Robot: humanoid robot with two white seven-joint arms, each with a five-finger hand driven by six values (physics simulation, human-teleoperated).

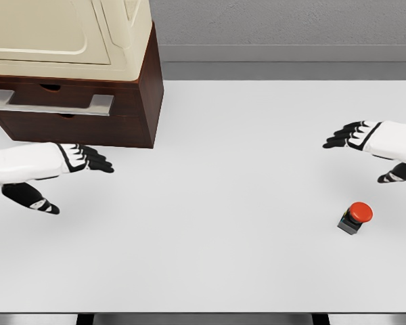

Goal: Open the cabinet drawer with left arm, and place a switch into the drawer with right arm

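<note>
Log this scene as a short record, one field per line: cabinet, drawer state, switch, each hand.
cabinet: dark wood cabinet at the table's far left, cream appliance on top
drawer: shut, metal handle untouched
switch: red-button switch on the table, near right, tilted
left hand: left hand open, below the cabinet front, holding nothing
right hand: right hand open, behind the switch, clear of it

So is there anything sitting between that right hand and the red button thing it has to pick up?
Nothing visible. The right hand hovers open above the table, and the switch sits on bare white surface below it in the picture. The drawer it must go into looks shut, though.
</note>
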